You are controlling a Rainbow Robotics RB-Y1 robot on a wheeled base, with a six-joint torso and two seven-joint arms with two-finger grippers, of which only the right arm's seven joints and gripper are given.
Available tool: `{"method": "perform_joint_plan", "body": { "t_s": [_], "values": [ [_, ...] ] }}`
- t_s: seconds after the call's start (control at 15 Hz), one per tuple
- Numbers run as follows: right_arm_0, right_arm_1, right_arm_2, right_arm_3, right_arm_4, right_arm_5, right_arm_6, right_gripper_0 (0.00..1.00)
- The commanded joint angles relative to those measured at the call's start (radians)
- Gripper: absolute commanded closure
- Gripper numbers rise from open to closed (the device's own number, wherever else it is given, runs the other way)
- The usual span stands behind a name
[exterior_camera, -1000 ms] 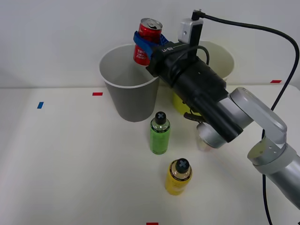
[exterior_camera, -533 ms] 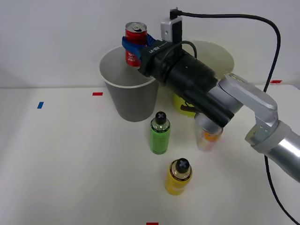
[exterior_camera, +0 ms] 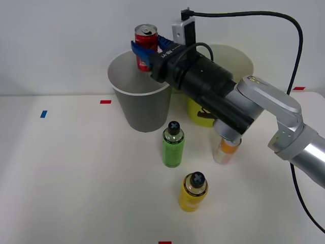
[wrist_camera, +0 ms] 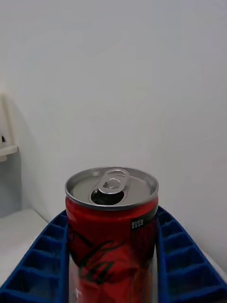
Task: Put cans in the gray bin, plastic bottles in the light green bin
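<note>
White table [exterior_camera: 76,178], pale wall [exterior_camera: 61,40]

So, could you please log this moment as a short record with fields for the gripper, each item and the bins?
right gripper: opening around the red can, held above the gray bin's opening
red can: upright, tab opened, between the blue fingers
gray bin: upright on the table
light green bin: behind the arm, partly hidden
orange-and-white can: standing on the table under the arm
green bottle: upright, in front of the gray bin
yellow bottle: upright, nearest the camera
</note>
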Motion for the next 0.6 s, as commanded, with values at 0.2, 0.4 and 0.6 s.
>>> {"method": "perform_joint_plan", "body": {
  "t_s": [0.2, 0.4, 0.6],
  "values": [
    [0.0, -0.001, 0.012, 0.0, -0.004, -0.001, -0.009, 0.0],
    [0.0, -0.003, 0.012, 0.0, -0.007, 0.001, -0.019, 0.0],
    [0.0, -0.011, 0.012, 0.0, -0.007, -0.007, -0.022, 0.0]
  ]
}}
